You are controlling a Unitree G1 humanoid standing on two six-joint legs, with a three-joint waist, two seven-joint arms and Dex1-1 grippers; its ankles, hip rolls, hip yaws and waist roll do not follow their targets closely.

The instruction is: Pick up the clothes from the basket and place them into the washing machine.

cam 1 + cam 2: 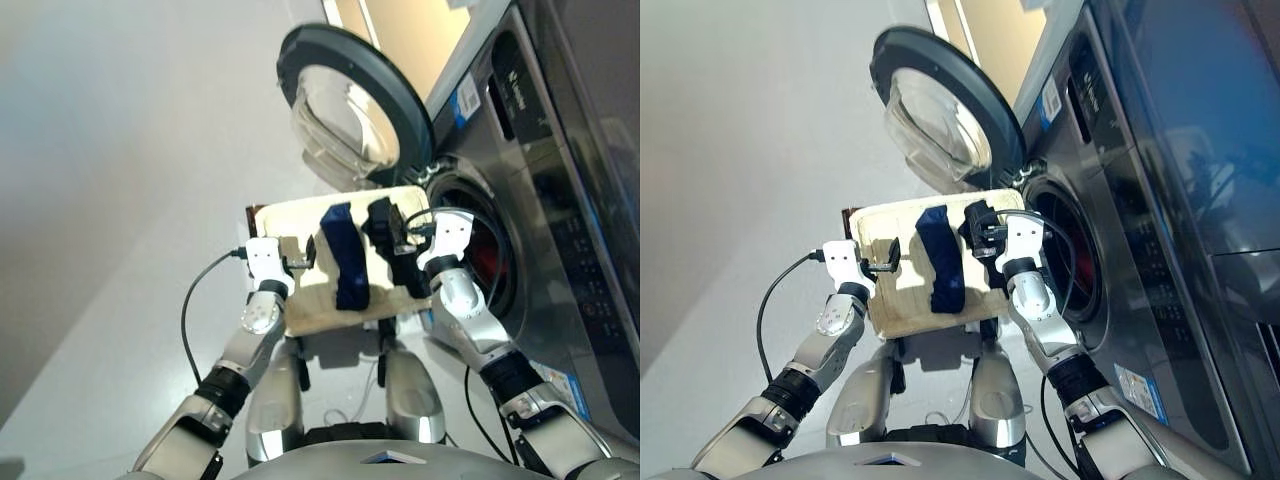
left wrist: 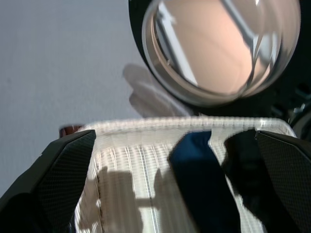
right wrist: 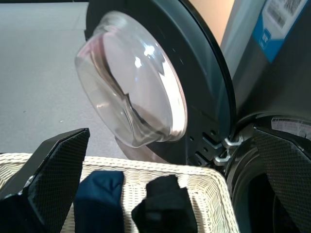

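The clothes lay in the basket, which sat on a brown stand right in front of the washing machine. The navy blue roll lay near the middle of the basket, going from the far rim toward the near rim. The black roll lay just beside it, on the side closer to the machine, and looked shorter. A bit of red showed inside the dark round drum opening, but it was too hard to tell what it was.

The round glass door of the machine stood wide open, swung out past the far end of the basket.

Both arms reached forward and down from the robot's body, bent a little at the elbows. The left arm stretched out over the left side of the basket. The left gripper hung above the bare wicker there, with its two black fingers spread wide and nothing in them. The right arm reached along the side next to the machine. The right gripper hung over the black roll, and its fingers were spread wide too and held nothing. From its wrist view, the blue and black rolls lay between the two fingers, apart from them.
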